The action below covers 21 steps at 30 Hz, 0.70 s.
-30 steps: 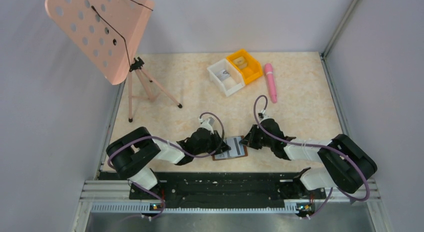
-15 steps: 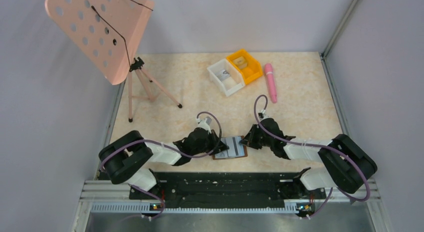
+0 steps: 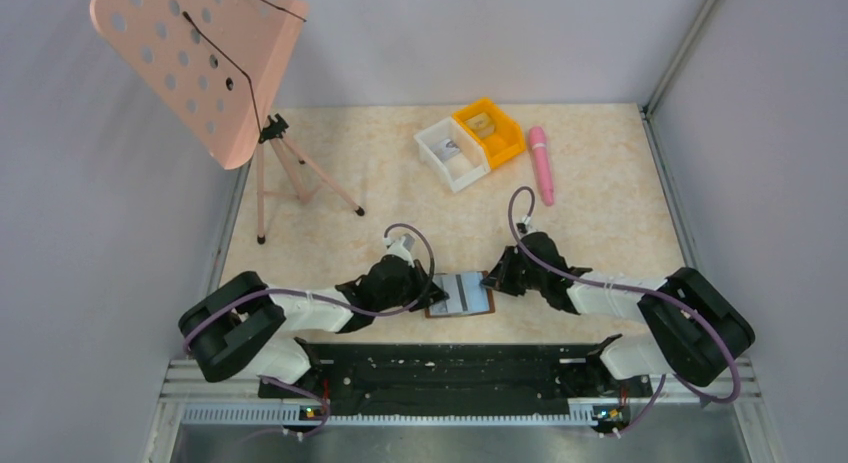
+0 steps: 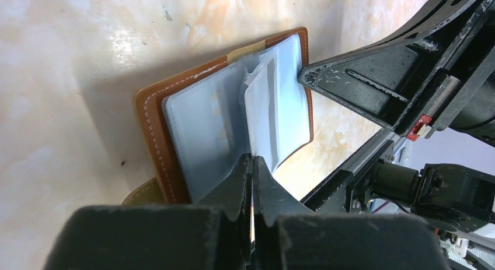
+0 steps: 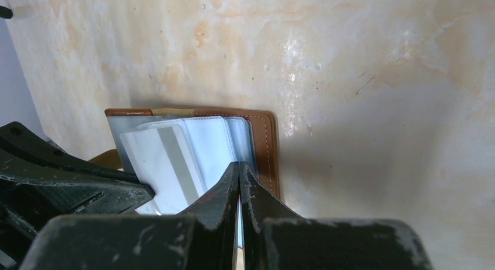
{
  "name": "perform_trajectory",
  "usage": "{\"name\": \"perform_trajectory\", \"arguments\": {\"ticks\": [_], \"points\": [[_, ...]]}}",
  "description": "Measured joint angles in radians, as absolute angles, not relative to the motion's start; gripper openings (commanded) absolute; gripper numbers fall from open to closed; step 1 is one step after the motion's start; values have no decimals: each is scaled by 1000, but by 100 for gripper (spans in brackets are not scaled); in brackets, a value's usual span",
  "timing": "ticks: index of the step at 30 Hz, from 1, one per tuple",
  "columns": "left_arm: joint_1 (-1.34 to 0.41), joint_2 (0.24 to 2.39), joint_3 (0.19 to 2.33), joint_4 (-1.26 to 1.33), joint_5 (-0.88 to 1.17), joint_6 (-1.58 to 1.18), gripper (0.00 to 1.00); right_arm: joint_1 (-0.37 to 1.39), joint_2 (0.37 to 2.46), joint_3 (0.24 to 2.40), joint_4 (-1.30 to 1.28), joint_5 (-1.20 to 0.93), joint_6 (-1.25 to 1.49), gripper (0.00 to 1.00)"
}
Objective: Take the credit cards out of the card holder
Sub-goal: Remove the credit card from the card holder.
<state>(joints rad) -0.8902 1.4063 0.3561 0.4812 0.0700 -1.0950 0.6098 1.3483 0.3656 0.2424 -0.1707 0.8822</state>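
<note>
Brown leather card holder [image 3: 470,296] lies open and flat on the bench [image 3: 400,183], close to the near edge and about midway along it, pale blue-grey pockets facing up. Credit cards [image 5: 160,162] sit in the pockets; the right wrist view shows one whitish card with a grey stripe, partly lifted from its sleeve on the holder's left half. A tan clasp tab [image 4: 140,194] sticks out from under the holder's left side. Left gripper [image 3: 432,295] comes in low from the left with its jaws closed, tips at the edge of the left inner pocket [image 4: 204,130]; cannot tell whether a thin sheet is nipped between them. Right gripper [image 3: 492,279] comes in from the right with its jaws also closed, tips resting over the right-hand pocket just inside the stitched leather rim; nothing plainly held. The two grippers face each other across the holder, near but apart. Farther out, a white bin [image 3: 448,153] and an orange bin [image 3: 492,133] stand touching side by side near the far edge, right of centre. A pink pen-like stick [image 3: 541,163] lies just beside the orange bin, toward the right edge. Pink perforated music stand [image 3: 200,63] on a tripod stands in the far left corner.
</note>
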Motion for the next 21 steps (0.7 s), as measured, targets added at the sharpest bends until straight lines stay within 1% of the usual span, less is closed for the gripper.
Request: {"name": "perform_trajectory", "arguments": {"ticks": [8,16,21], "points": [[-871,1328,357,381,60,-1063,0,599,1336,369,223,-172,859,0],[-854,1322,378,335,83,-1034,0,592,1311,383,154,-157,817,0],[-813,1315,393,288,114,-1016,0,587,1309,403,100,-133,793,0]]}}
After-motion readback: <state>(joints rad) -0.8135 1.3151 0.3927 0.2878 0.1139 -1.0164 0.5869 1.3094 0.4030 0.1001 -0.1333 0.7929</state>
